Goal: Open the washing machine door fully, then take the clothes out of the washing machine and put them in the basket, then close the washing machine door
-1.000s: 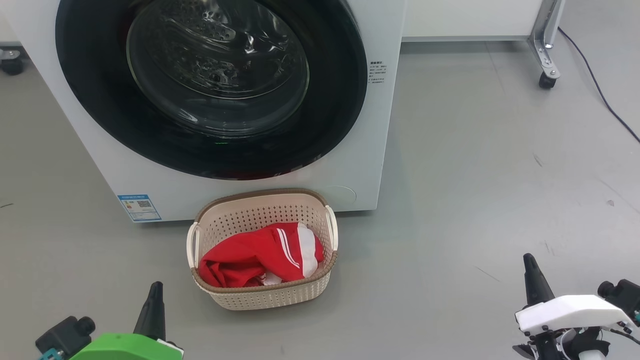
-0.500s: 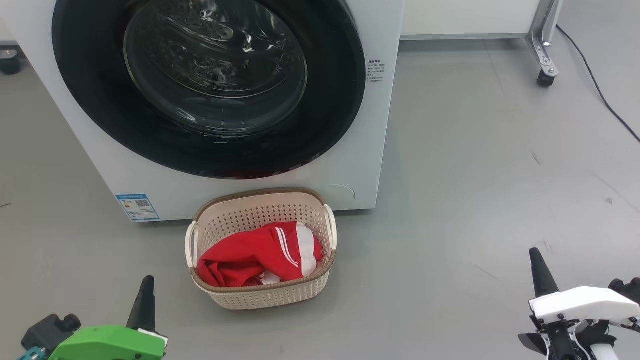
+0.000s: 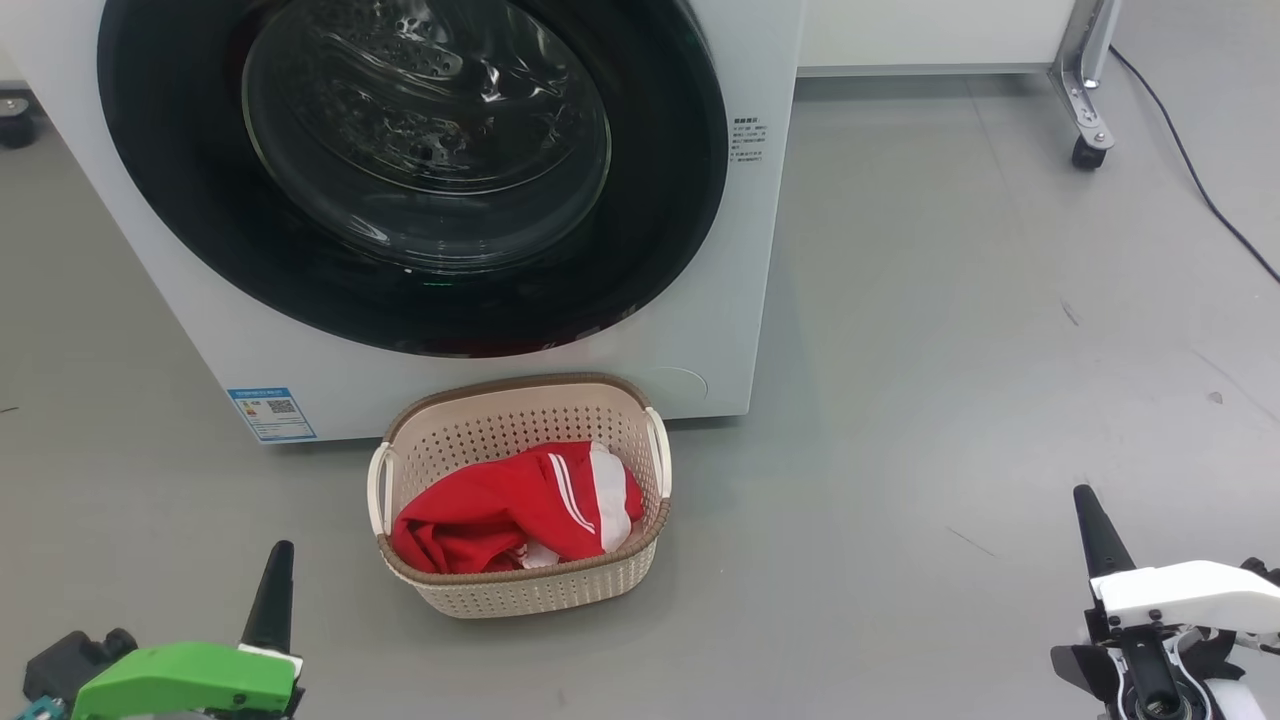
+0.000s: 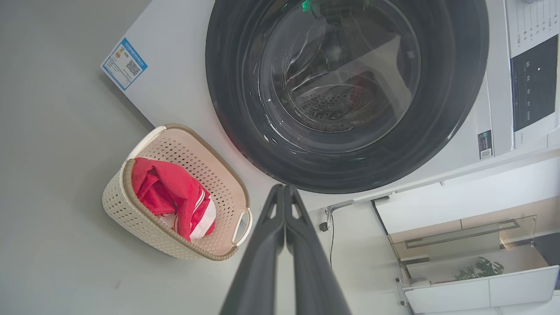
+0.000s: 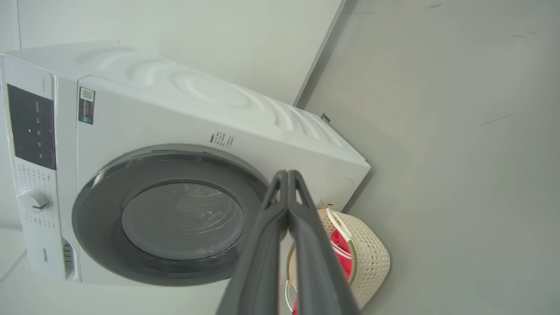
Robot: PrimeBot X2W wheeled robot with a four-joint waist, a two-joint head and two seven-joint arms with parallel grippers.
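You see the clothes (image 3: 480, 515) in the basket (image 3: 530, 595), 6 o'clock from the washing machine door (image 3: 660, 230). Left end effector (image 3: 280, 550), right end effector (image 3: 1083, 495): pinched together, empty.

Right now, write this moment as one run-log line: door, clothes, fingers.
door: shut | clothes: in basket | left fingers: shut, empty | right fingers: shut, empty

The white front-loader washing machine (image 3: 200, 330) has its big black-rimmed glass door (image 3: 420, 150) shut flush. The little cream basket (image 3: 520, 384) with the brown rim sits upright on the floor (image 3: 950, 350) right under the door, just by the machine's front. The red-and-white clothes (image 3: 500, 510) are bunched up inside it.
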